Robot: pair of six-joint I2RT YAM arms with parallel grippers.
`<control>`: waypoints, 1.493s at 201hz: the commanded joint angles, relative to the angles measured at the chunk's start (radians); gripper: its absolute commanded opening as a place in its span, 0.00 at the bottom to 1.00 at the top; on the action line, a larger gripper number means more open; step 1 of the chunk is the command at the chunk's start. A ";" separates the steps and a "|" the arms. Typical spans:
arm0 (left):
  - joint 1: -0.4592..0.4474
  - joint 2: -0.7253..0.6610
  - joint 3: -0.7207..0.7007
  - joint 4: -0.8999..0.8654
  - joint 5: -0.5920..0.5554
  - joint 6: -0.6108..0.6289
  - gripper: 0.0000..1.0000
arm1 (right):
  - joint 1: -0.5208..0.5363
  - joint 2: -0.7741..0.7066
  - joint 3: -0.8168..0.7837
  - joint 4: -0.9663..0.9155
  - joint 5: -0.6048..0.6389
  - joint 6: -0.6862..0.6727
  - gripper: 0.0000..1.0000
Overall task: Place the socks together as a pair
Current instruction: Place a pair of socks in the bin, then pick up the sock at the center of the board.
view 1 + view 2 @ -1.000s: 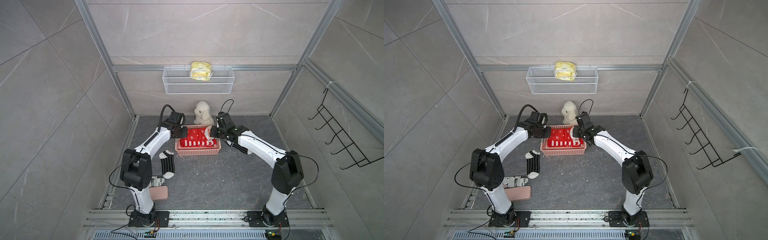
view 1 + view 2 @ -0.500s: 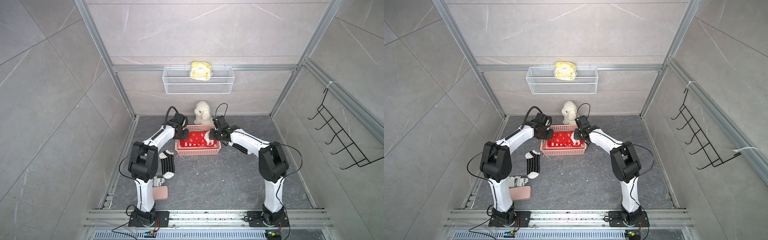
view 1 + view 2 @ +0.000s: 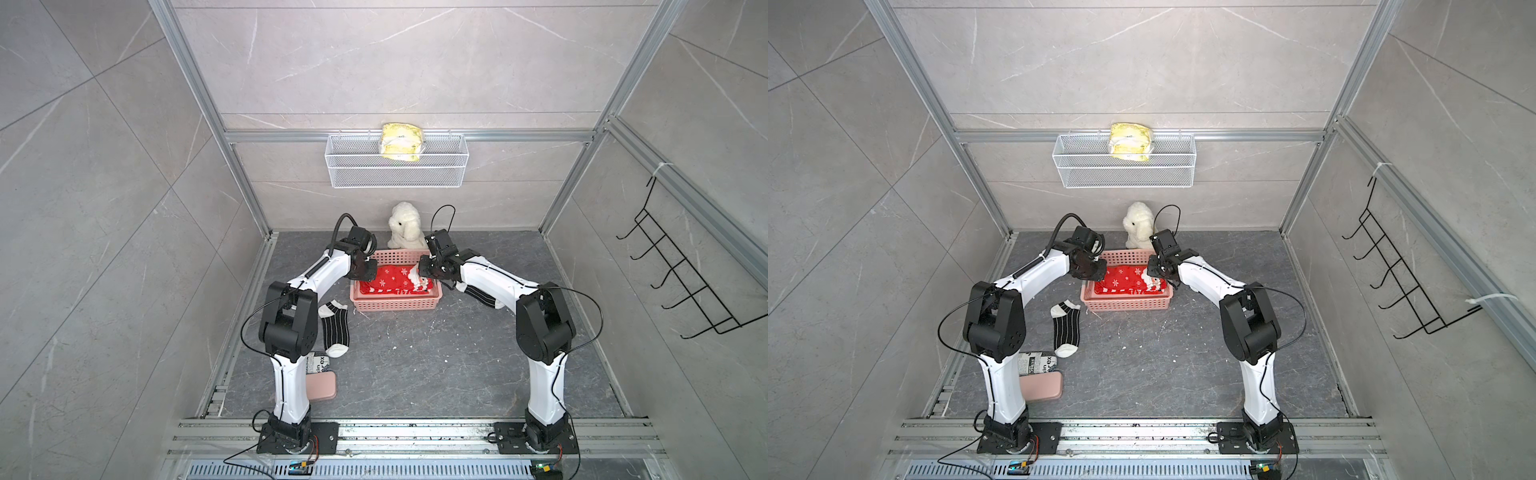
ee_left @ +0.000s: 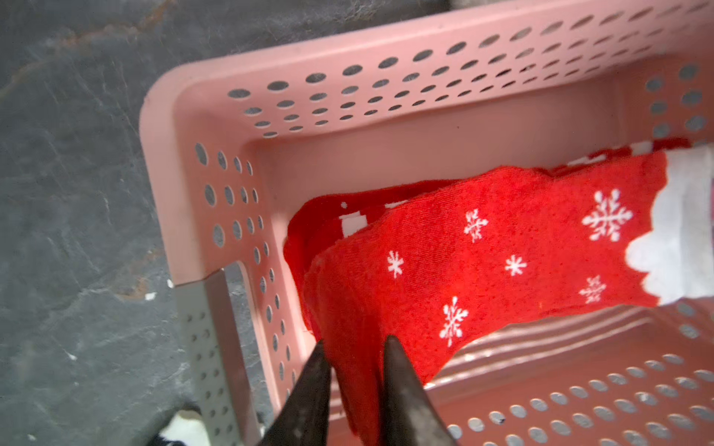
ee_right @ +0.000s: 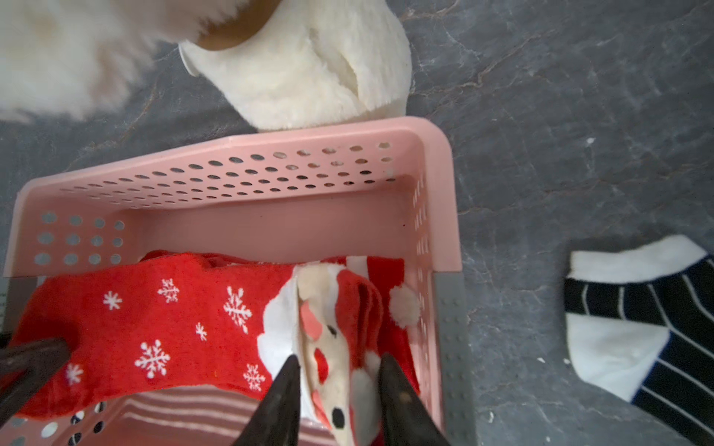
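Over the pink basket, in both top views: left gripper and right gripper are hovering at opposite ends of the snowflake sock, which is lying inside the basket; one black striped sock is lying on the floor outside the basket, on the left arm's side.

Left wrist view: snowflake sock is draping over a red-and-white sock in the basket; the gripper's fingers are standing partly open, the sock's plain end lying between them, touching but not looking clamped.

Right wrist view: fingers are likewise partly parted astride the face end; a second black striped sock is lying outside the basket, on the right arm's side.

Judgement: red socks are looking laid together; the black pair, well apart, is remaining to do.
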 commanded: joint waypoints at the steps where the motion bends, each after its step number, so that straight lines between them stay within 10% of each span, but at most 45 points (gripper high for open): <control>1: 0.001 -0.027 0.040 -0.025 0.026 0.014 0.45 | -0.002 0.005 0.017 -0.027 0.012 0.000 0.37; 43: 0.001 -0.076 0.022 -0.004 0.026 0.014 0.53 | -0.002 -0.039 0.013 -0.043 0.035 -0.018 0.40; 90: 0.001 -0.132 -0.005 0.023 0.007 0.004 0.54 | -0.002 -0.095 0.005 -0.071 0.072 -0.031 0.72; 231: 0.083 -0.492 -0.269 -0.021 -0.229 -0.211 0.52 | 0.000 -0.866 -0.656 -0.001 0.068 -0.045 0.68; 300: 0.202 -0.325 -0.357 -0.010 -0.175 -0.364 0.46 | -0.001 -1.137 -1.020 0.073 0.067 -0.053 0.68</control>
